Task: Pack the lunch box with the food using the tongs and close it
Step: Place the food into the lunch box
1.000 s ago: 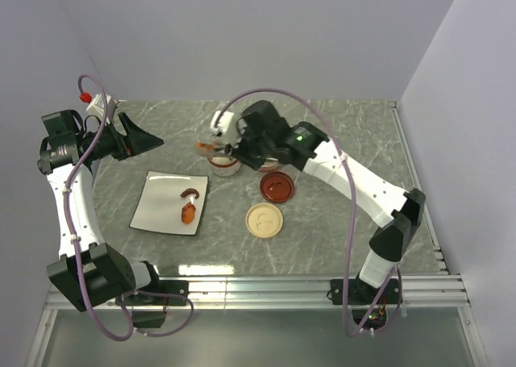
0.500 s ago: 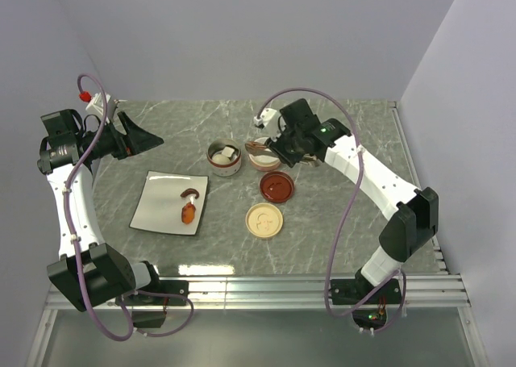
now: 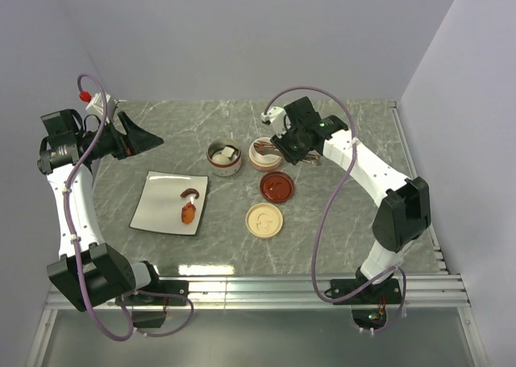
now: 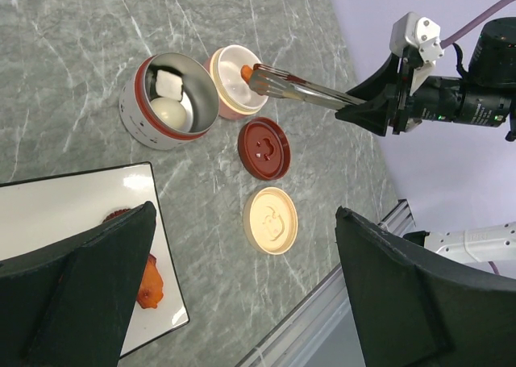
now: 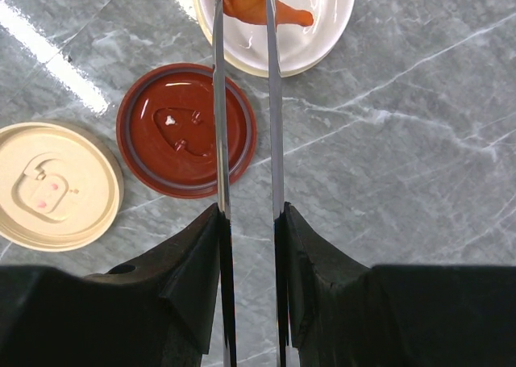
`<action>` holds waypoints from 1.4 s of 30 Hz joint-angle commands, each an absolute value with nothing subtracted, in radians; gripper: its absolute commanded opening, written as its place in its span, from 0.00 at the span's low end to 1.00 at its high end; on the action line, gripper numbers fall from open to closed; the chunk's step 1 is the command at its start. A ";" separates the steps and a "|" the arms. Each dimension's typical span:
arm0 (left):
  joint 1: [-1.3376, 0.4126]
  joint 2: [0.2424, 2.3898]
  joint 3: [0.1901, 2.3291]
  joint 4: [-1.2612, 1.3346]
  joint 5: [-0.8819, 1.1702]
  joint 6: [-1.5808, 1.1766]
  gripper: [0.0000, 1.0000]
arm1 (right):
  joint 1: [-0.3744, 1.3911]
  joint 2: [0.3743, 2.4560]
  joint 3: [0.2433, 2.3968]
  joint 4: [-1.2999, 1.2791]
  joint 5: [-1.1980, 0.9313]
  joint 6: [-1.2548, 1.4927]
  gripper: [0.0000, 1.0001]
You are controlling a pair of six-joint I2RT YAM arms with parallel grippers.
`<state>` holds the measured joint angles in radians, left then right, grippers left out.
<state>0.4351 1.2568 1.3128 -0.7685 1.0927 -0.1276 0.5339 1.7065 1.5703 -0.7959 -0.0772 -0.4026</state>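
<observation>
Right end effector (image 5: 246, 222) is clamped on the tongs (image 5: 218, 101), pinching an orange fried piece (image 5: 251, 2) over the lunch box bowl (image 5: 318, 28) near the far edge of the counter (image 3: 371, 133). Left end effector (image 3: 133, 139) is wide open. Skinny pinch, so it could slip and land outside the rim.

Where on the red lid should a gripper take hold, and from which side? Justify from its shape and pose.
Pinch the red lid by its raised rim, one finger inside, one outside, coming straight down. It lies flat, hollow side up, so only the rim stands proud. Choose a stretch away from the cream lid and the cream bowl beside it.
</observation>
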 commanded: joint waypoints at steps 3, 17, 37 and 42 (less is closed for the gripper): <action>0.440 1.238 1.328 -0.756 1.112 -0.114 0.99 | 0.526 1.716 1.563 -0.729 -0.095 -0.388 0.33; 0.439 1.239 1.324 -0.752 1.109 -0.115 0.99 | 0.528 1.773 1.569 -0.726 -0.061 -0.383 0.33; 0.439 1.253 1.331 -0.736 1.117 -0.130 0.99 | 0.526 1.786 1.608 -0.808 -0.063 -0.380 0.42; 0.440 1.252 1.331 -0.732 1.118 -0.135 0.99 | 0.528 1.786 1.615 -0.813 -0.061 -0.377 0.49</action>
<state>0.4351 1.2572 1.3128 -0.7662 1.0931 -0.1284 0.5320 1.7817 1.5658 -0.8089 -0.0601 -0.3828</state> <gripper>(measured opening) 0.995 0.483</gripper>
